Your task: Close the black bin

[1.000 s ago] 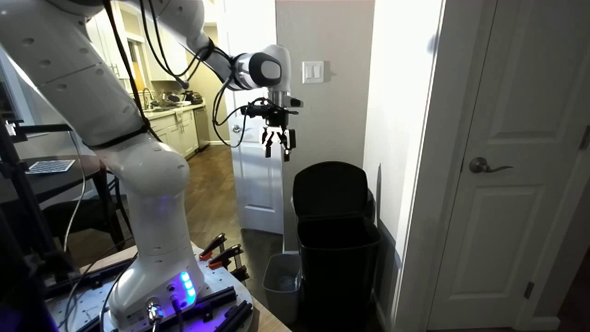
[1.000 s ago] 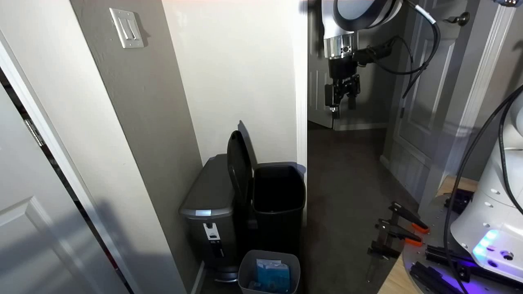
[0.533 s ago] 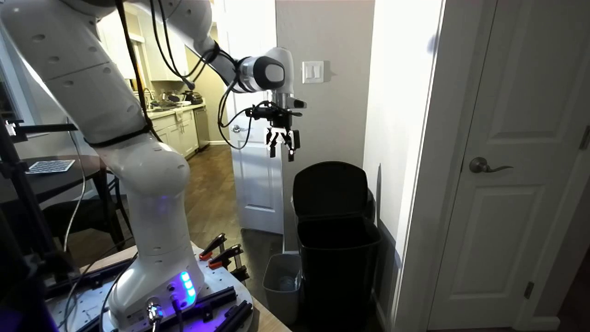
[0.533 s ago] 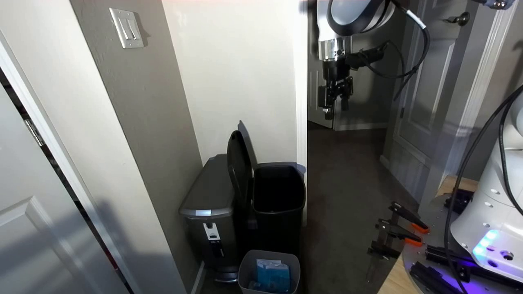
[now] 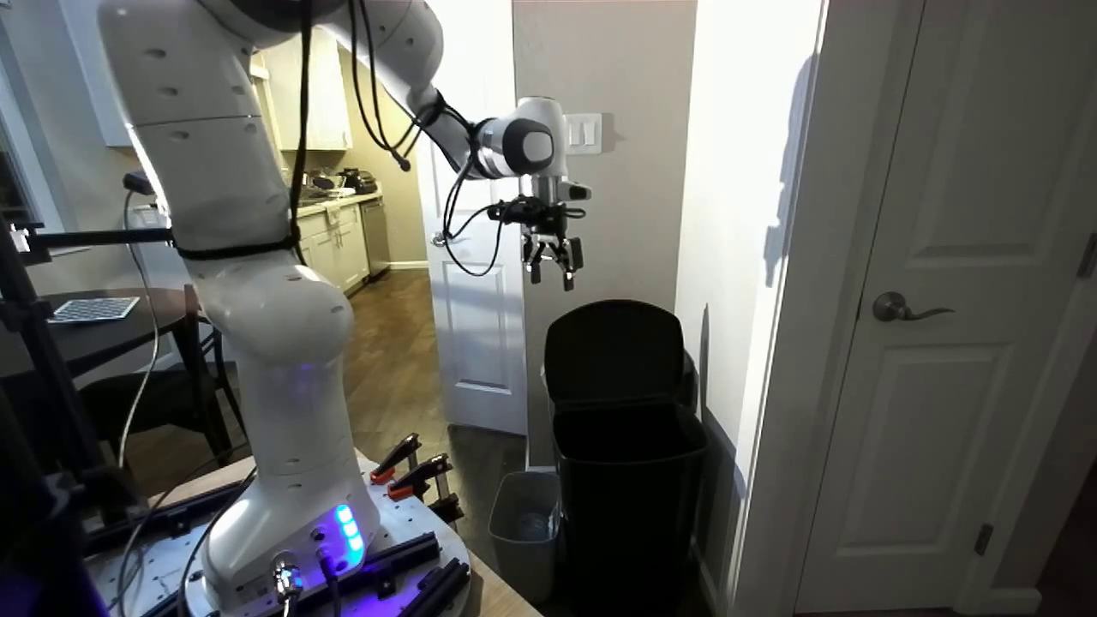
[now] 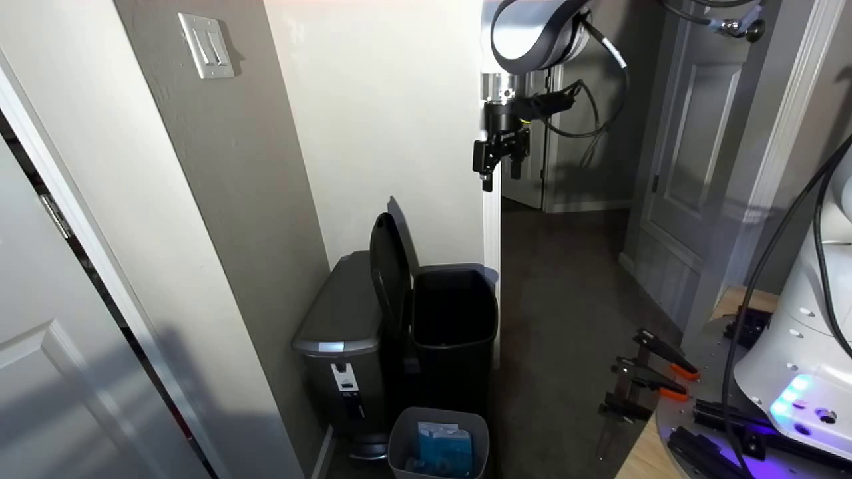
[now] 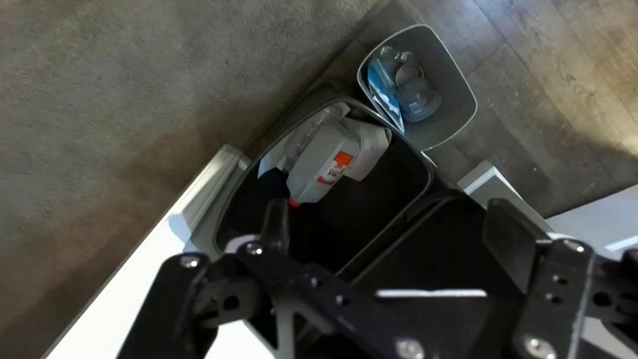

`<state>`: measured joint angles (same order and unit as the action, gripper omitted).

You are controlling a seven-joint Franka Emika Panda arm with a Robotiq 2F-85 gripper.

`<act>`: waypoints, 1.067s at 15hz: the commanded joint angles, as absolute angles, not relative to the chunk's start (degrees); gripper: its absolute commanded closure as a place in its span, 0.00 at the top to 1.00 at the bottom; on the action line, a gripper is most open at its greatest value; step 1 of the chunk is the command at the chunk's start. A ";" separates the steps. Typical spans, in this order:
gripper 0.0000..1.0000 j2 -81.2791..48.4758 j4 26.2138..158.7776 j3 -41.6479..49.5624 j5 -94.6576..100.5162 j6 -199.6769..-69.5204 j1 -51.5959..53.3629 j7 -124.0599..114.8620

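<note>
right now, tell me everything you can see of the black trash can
The black trash can looks plastic: tall, roughly rectangular, upright beside a gray pedal bin and small wastebasket; contact with either is unclear. Its hinged lid, rounded on top, stands raised, leaving it open. Inside lies a milk jug with other refuse. The end effector hangs clear of it.

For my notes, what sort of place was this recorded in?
Most likely a home, seemingly near its kitchen. In an exterior view, white cabinets show in the background, a panel door has a lever handle, and a kitchen-style black bin stands by the wall.
</note>
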<state>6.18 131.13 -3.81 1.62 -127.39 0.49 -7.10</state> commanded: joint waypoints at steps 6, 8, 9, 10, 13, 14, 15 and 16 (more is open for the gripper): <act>1.00 -12.24 108.70 -3.92 3.01 -128.57 4.38 -17.15; 1.00 -16.83 102.82 -3.31 3.76 -128.04 5.80 -20.35; 1.00 -18.60 100.42 -3.03 3.72 -127.73 6.41 -21.41; 1.00 -20.81 97.69 -2.79 3.49 -127.07 7.05 -22.18; 1.00 -19.90 99.36 -2.66 1.48 -128.25 7.18 -19.48; 1.00 -20.31 99.19 -2.63 1.48 -128.29 7.27 -19.48; 1.00 -20.32 99.23 -2.59 1.49 -128.29 7.29 -19.48; 1.00 -20.15 99.23 -2.52 1.50 -128.29 7.27 -19.49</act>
<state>-20.14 99.38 -3.10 1.78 -128.49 6.73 -19.66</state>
